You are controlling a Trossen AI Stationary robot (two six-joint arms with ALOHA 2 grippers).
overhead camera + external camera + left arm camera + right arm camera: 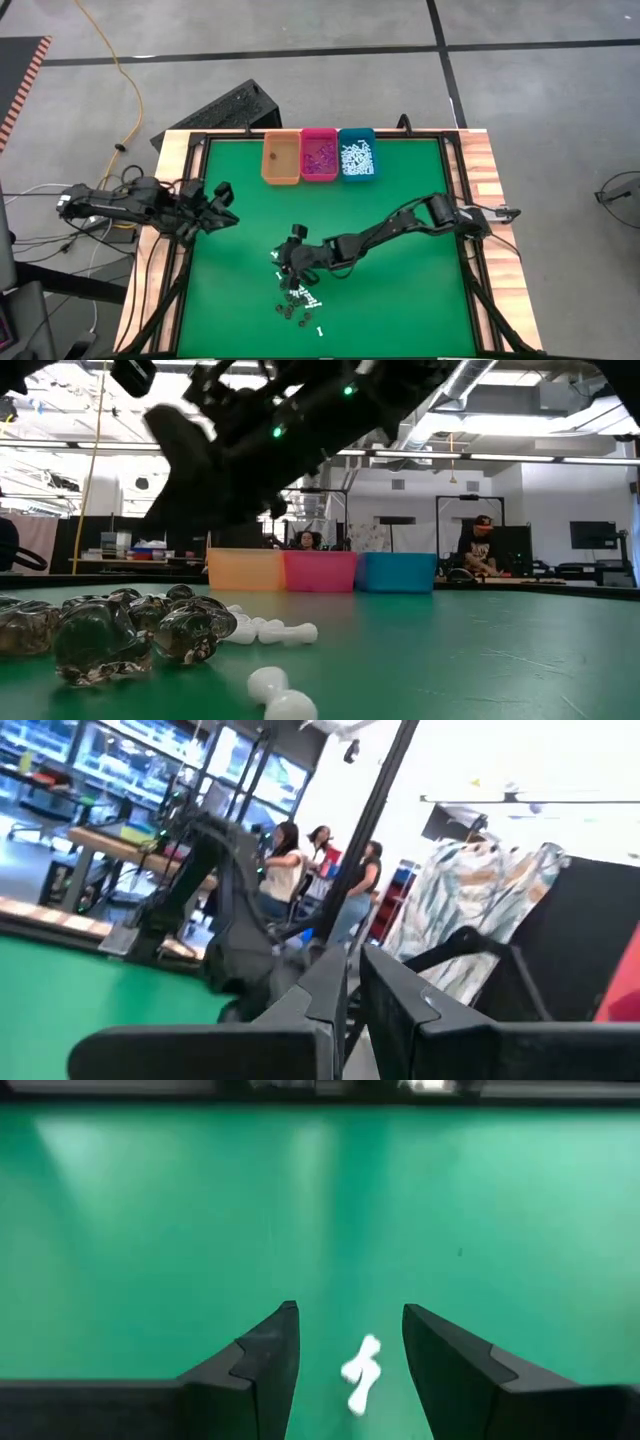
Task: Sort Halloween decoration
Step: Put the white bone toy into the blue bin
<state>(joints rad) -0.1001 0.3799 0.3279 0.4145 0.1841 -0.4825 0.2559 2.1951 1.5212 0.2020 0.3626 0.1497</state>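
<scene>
A heap of Halloween decoration (300, 297) lies on the green mat near the table's front: dark bits (120, 630) and white short sticks (270, 630). My right gripper (290, 252) is open just behind the heap. Its fingers point slantwise down and stand on either side of two white sticks (360, 1372) without touching them. My left gripper (220, 197) hangs raised by the table's left edge. Its fingers (325, 990) are nearly together, with nothing between them. The pink bin (319, 155) holds purple bits and the teal bin (357, 157) holds white ones.
The orange bin (281, 158) stands left of the pink one at the far edge. One loose white stick lies in front of the heap. A black frame and a wooden rim (488, 200) border the mat. People stand and sit in the room beyond.
</scene>
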